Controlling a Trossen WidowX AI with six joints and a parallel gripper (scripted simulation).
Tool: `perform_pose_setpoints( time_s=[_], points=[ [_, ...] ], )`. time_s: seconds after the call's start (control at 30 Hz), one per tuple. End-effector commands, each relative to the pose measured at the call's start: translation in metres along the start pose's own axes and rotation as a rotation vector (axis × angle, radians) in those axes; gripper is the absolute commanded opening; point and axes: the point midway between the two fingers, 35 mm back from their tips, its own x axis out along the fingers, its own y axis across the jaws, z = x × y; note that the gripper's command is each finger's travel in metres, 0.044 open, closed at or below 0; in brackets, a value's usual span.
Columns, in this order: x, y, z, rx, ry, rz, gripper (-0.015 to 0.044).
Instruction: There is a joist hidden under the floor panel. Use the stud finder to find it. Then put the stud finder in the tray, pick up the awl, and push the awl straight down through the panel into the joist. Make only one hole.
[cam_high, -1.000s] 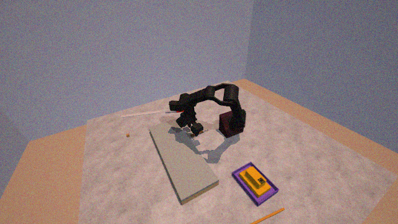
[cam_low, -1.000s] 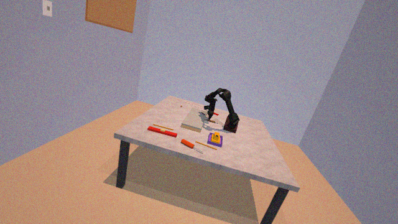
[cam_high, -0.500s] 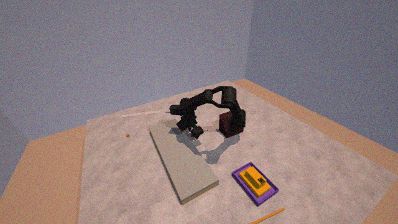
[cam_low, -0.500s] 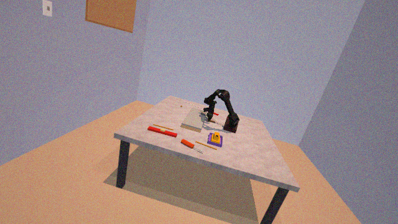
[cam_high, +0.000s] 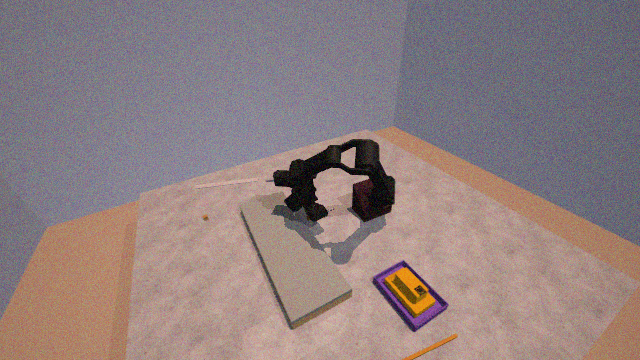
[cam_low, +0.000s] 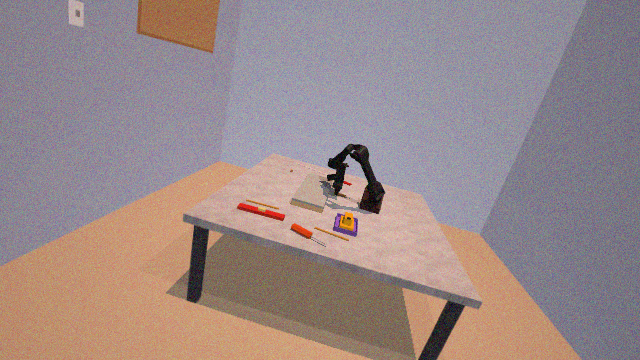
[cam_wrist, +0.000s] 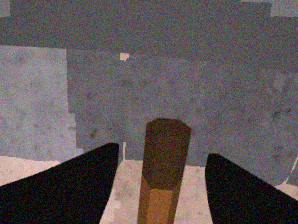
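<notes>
The awl lies on the table between the floor panel and the arm's base, its brown wooden handle toward the panel. My gripper is low over it, pointing down. Its fingers are partly open, one on each side of the handle, with a gap on both sides in the wrist view. The grey floor panel lies flat beside the gripper; no hole shows on its visible top. The yellow stud finder sits in the purple tray.
A thin white blade lies behind the panel, and a red handle shows behind the gripper. A red bar, an orange-handled screwdriver and two thin orange sticks lie toward the near edge. A tiny orange block lies beyond the panel.
</notes>
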Motion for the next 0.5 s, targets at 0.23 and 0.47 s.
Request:
perform_pose_setpoints(
  time_s=[0.23,0.47],
  points=[
    [0.000,0.000,0.000,0.004,-0.003,0.002,0.0032],
    [-0.027,-0.003,0.003,0.005,-0.003,-0.002,0.0000]
  ],
)
